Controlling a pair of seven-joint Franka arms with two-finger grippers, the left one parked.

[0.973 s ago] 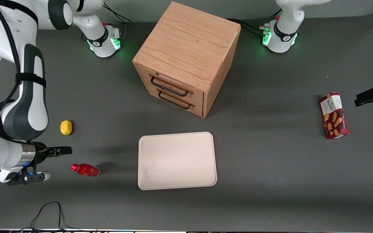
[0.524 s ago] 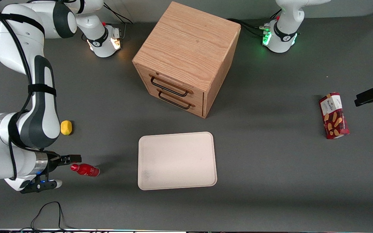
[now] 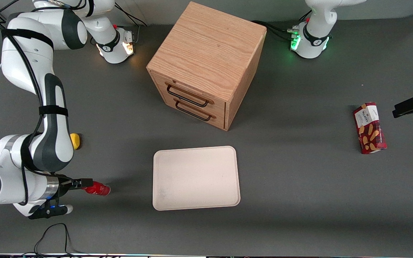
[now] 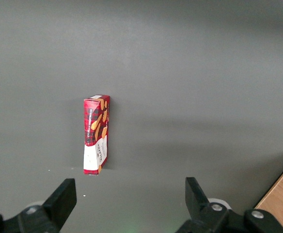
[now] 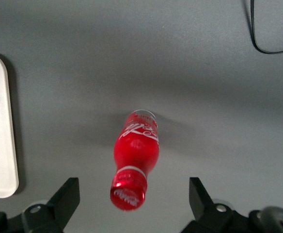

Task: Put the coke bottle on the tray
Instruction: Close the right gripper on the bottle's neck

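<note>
The coke bottle (image 3: 98,189), small, glossy and all red, lies on its side on the grey table toward the working arm's end, its base pointing at the tray (image 3: 195,177). My right gripper (image 3: 84,183) is at the bottle's cap end, well above the table. In the right wrist view the bottle (image 5: 135,153) points its red cap at the camera, and the cap sits between the two black fingertips (image 5: 67,196) of the open gripper (image 5: 133,200), touching neither. The cream-white tray's rim (image 5: 0,131) shows beside the bottle, a gap of bare table between them.
A wooden two-drawer cabinet (image 3: 206,68) stands farther from the front camera than the tray. A yellow fruit (image 3: 75,141) is half hidden by my arm. A red biscuit box (image 3: 369,128) lies toward the parked arm's end. A black cable (image 3: 50,233) loops near the table's front edge.
My gripper has come nearer the front camera and toward the bottle; its fingers are still well above the cap. The arm now covers part of the yellow fruit. The bottle has not moved.
</note>
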